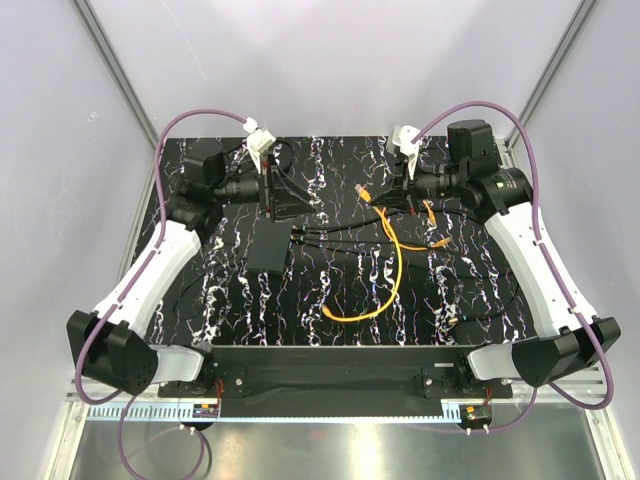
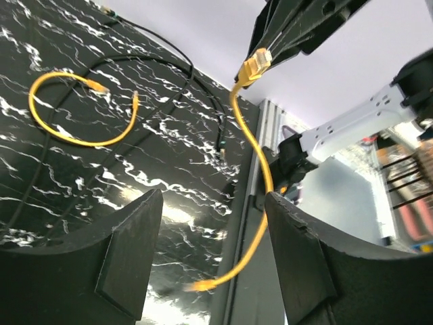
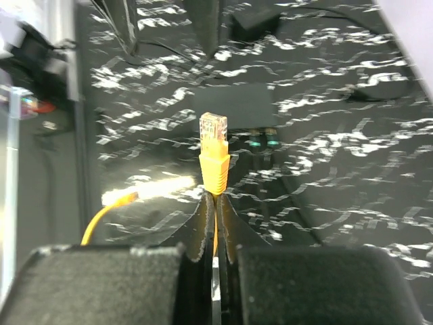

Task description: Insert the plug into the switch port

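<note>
A: Risk first, quick.
B: The plug (image 3: 213, 128) sticks out past the right gripper (image 3: 215, 203), which is clamped only on the orange cable (image 2: 254, 142) right behind it. I think it could tip on contact and miss the port. The box (image 3: 237, 105) lies loose on the table (image 3: 352, 162), well ahead of those fingertips. The left gripper (image 2: 213, 195) is wide open and holds nothing, so a push would probably slide the box. Two black cables (image 3: 260, 135) already sit in the box's near edge, which makes it crowded.
A: And the plug's look?
B: Clear tip, orange boot, straight in line with the fingers, up in the air. I can't tell where the free port is.
</note>
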`<state>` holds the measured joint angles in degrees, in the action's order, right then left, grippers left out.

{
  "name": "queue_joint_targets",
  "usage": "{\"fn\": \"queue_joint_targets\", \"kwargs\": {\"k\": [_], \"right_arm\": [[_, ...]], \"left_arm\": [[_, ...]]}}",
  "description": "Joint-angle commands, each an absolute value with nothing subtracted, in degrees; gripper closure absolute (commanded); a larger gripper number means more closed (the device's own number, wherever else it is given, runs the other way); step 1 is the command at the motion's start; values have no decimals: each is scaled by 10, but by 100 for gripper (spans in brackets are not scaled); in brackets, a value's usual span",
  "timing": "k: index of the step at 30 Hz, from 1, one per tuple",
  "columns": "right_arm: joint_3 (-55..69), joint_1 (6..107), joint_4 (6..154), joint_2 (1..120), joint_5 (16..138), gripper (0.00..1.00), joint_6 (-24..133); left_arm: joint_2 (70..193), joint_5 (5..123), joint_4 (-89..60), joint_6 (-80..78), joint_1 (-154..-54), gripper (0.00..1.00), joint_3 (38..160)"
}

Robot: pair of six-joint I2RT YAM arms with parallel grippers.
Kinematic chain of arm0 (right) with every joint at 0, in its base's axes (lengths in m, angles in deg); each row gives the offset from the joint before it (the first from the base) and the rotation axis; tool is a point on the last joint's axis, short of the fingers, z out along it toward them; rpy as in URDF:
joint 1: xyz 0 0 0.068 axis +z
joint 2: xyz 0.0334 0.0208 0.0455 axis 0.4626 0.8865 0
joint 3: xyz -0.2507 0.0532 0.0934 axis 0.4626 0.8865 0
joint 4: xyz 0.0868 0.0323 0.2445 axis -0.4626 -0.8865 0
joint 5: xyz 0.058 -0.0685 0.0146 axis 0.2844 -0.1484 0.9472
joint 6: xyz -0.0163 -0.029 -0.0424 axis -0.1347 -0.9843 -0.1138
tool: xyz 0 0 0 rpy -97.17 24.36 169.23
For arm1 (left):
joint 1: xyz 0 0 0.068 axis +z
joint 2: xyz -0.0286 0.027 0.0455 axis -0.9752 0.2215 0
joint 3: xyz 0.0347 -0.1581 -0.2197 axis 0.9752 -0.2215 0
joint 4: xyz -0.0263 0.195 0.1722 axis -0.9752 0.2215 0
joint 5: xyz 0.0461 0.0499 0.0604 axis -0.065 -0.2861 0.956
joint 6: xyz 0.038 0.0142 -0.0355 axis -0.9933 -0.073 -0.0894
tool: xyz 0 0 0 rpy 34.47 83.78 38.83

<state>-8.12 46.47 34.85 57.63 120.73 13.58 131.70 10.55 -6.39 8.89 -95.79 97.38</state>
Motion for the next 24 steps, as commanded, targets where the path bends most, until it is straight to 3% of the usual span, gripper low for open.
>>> {"fn": "queue_joint_targets", "kwargs": {"k": [1, 5, 7, 12, 24], "right_arm": [[-105, 470, 331, 579, 1271, 100, 208], [-104, 470, 324, 589, 1311, 100, 260], [-95, 471, 334, 593, 1338, 100, 306], [-53, 491, 344, 588, 1372, 100, 373], [10, 545, 397, 578, 1415, 100, 461]], "left_arm": [[1275, 99, -57, -7, -961, 33, 997], [1255, 119, 84, -205, -969, 32, 1042], [1236, 139, 177, -377, -978, 30, 1065], [1182, 206, 270, -674, -1029, 28, 1064], [1162, 308, 343, -983, -1160, 29, 1048]]}}
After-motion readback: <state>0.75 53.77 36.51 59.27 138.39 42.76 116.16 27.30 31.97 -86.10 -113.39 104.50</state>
